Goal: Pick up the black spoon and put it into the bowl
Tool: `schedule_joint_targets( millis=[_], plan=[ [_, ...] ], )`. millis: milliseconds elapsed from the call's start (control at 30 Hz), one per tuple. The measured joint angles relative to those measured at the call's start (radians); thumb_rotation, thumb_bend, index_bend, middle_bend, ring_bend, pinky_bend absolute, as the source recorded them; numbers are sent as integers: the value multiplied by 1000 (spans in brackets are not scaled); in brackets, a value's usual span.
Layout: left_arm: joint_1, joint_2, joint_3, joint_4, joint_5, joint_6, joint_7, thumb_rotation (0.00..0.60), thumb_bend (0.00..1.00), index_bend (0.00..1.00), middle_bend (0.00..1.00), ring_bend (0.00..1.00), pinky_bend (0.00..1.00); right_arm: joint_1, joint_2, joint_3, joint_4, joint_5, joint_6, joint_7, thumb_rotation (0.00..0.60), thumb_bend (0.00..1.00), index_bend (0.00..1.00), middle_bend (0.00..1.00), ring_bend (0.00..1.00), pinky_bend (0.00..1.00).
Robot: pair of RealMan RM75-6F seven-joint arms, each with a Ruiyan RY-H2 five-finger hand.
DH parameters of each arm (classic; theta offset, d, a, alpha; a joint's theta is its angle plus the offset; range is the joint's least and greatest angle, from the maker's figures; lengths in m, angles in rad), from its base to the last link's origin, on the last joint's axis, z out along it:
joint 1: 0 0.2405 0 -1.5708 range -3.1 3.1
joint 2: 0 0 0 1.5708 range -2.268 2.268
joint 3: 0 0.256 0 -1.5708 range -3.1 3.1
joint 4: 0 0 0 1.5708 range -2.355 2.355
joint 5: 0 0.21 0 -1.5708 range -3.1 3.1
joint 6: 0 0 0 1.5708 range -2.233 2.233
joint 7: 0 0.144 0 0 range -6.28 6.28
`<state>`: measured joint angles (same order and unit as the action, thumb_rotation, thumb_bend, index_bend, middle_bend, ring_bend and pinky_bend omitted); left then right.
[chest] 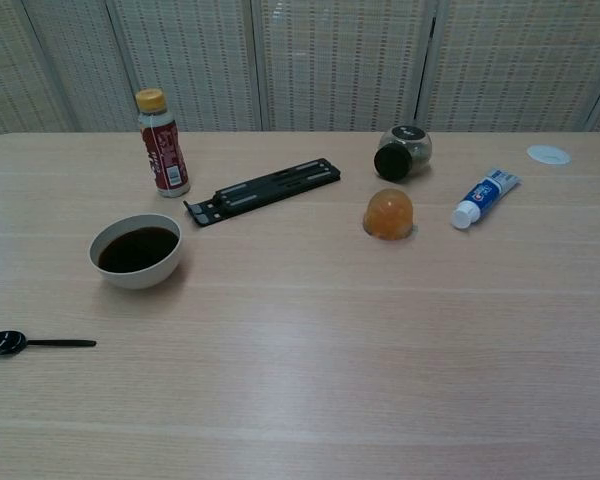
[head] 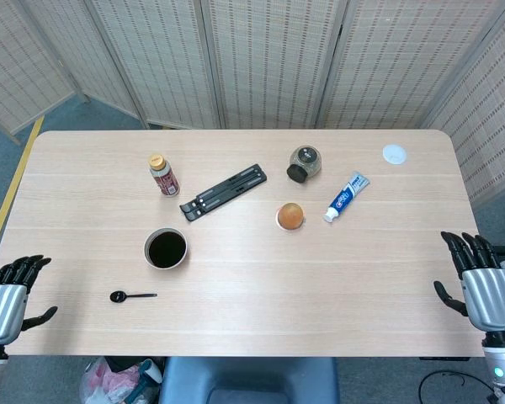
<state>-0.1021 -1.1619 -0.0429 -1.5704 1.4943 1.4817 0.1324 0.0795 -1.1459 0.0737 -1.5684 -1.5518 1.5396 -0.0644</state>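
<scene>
we see black spoon (chest: 20,343) | white bowl (chest: 136,251), dark inside | red bottle (chest: 163,143), yellow cap | blue-white tube (chest: 485,197) | pale wood-grain table (chest: 380,340)

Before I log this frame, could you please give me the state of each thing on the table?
black spoon: flat on table, untouched.
bowl: upright, dark inside.
bottle: upright, capped.
jar: on its side.
toothpaste tube: lying, capped.
left hand: open.
right hand: open.

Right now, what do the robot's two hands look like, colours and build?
In the head view, both the left hand and the right hand have black jointed fingers on a silver-grey metallic palm shell. Below the right hand, the wrist section shows a small lit cyan-green spot. The chest view shows neither hand.
</scene>
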Motion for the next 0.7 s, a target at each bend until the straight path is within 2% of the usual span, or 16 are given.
schedule_joint_targets(
  millis=[700],
  plan=[
    [5,-3,3,3,28,27,-30,600,177,233,197,167,220,-11,-11,-3,17,-32,43,22,600,233,0,171,138,113]
  ],
)
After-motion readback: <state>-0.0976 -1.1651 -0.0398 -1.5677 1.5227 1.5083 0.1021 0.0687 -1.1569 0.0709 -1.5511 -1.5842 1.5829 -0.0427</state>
